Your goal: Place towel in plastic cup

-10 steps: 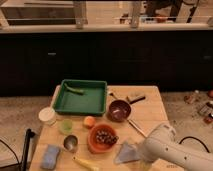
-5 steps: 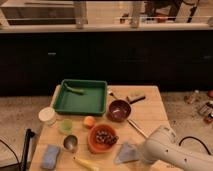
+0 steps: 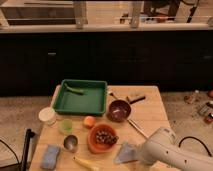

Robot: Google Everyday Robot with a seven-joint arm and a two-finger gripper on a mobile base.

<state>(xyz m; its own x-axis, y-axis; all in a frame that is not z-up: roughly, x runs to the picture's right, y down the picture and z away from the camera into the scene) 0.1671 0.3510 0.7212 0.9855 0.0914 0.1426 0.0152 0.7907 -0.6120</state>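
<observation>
Towel [image 3: 125,152]: grey-blue, crumpled, lying on the wood table [image 3: 150,116] near its front edge, just right of the orange bowl [image 3: 102,138].

Gripper [image 3: 139,153] is at the towel's right edge, on the end of the white arm [image 3: 172,152], which comes in from the lower right. The arm body hides most of it. It's touching the cloth or just beside it, can't say which. Open vs closed can't be told, nor whether it has any hold on the towel.

Plastic cup [image 3: 66,126]: pale green, see-through, upright, on the left part of the table and well apart from the towel. The orange bowl and a small metal cup [image 3: 70,143] sit roughly between the two.

Other stuff, working outward:
- Orange bowl has dark round bits inside.
- Orange fruit [image 3: 89,122] is between the plastic cup and the orange bowl, just right of the cup.
- White cup [image 3: 47,116] is up-left of the plastic cup, near the table's left edge.
- Maroon bowl [image 3: 119,110] is behind the orange bowl, w/ a long thin utensil [image 3: 138,128] running from it toward the arm.
- Green tray [image 3: 85,101] is at the back left, w/ a small green item [image 3: 74,89] in its far corner.
- Blue cloth pad [image 3: 50,156] is at the front-left corner.
- Yellow item [image 3: 87,164] is at the front edge, left of the towel.
</observation>
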